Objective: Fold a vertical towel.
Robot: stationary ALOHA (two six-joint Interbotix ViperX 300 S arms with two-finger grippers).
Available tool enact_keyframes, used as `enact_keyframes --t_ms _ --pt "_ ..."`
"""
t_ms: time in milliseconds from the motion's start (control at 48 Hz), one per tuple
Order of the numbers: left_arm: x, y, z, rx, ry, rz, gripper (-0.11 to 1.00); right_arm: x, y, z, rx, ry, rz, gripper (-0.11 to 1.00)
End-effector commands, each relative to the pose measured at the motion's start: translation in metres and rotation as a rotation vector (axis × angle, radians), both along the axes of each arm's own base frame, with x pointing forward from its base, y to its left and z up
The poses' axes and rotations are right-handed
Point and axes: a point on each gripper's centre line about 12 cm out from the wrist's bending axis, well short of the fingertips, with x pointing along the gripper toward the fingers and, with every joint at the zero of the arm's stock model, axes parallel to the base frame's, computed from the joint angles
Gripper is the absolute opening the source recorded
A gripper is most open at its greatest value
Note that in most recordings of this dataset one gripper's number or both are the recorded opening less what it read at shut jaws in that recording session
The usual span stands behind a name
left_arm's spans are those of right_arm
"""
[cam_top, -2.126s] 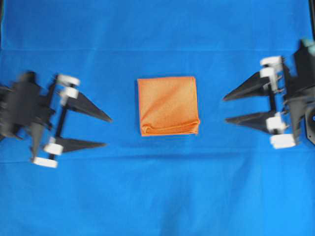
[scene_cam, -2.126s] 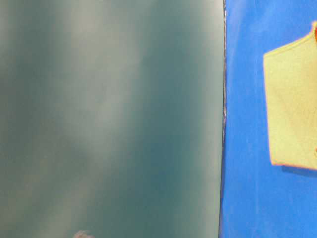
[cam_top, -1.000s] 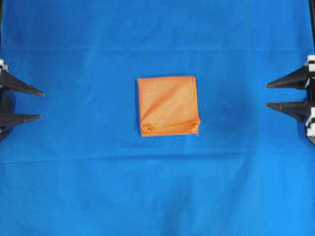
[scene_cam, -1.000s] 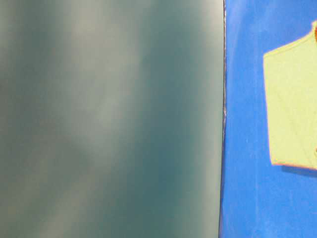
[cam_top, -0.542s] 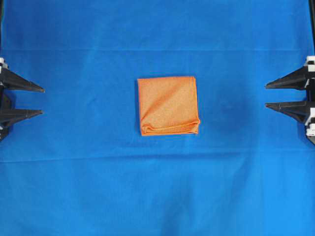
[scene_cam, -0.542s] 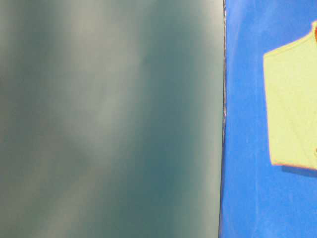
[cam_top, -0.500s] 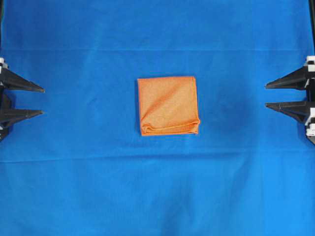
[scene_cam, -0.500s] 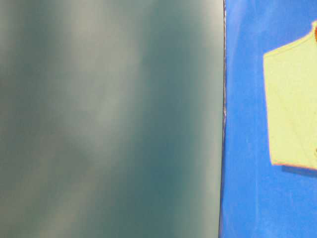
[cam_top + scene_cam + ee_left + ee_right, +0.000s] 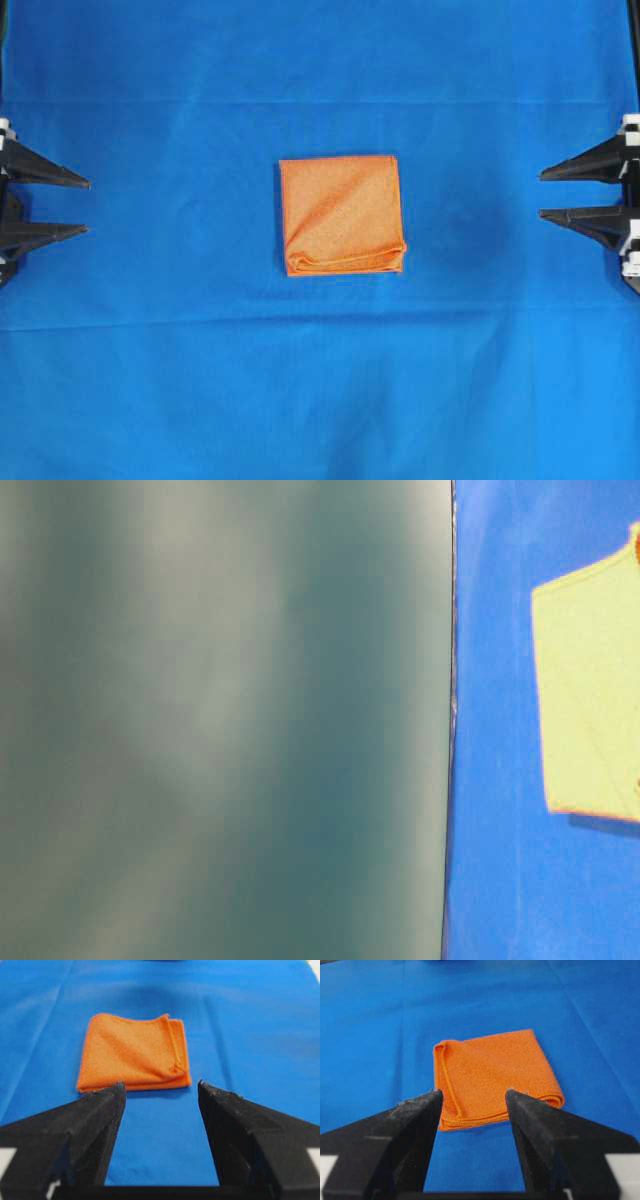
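The towel [image 9: 342,214] lies folded into a compact near-square at the middle of the blue cloth [image 9: 320,390], flat, nothing touching it. The stacked layer edges show along its near side in the overhead view, with a small bulge at the near right corner. A faint diagonal crease runs across the top layer.

Left gripper [image 9: 72,207] sits at the far left edge of the overhead view, jaws spread apart, empty, tips pointing toward the towel but well apart from it. Right gripper [image 9: 555,194] sits at the far right edge, jaws also spread wide, empty, well apart from the towel.

Left wrist view: both black fingers [image 9: 95,1125] frame the towel [image 9: 132,1053], which lies ahead on the cloth [image 9: 250,1020], layered edges on the right side of that view. Right wrist view: fingers [image 9: 405,1130] apart, towel [image 9: 495,1075] ahead between them, rolled fold on its right side, stitched edges on its left.

Table-level view: mostly a blurred grey-green surface [image 9: 220,720]; at right a strip of blue cloth [image 9: 490,780] and part of the towel [image 9: 590,700], looking washed-out yellow there.
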Motion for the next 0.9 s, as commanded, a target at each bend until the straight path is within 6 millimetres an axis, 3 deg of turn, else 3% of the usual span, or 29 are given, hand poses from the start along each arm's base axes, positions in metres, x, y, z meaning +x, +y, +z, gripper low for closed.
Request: enact_keyframes --t_ms 0,875 --pt "0.0013 0.0005 0.0045 -0.003 -0.009 0.004 0.58 0.0027 -0.0004 0.0044 0.000 -0.005 -0.001 0.58" --pt "0.0012 0.0004 0.0037 -0.002 0.002 0.003 0.58 0.0023 -0.0007 0.0035 -0.001 0.008 -0.003 0.58"
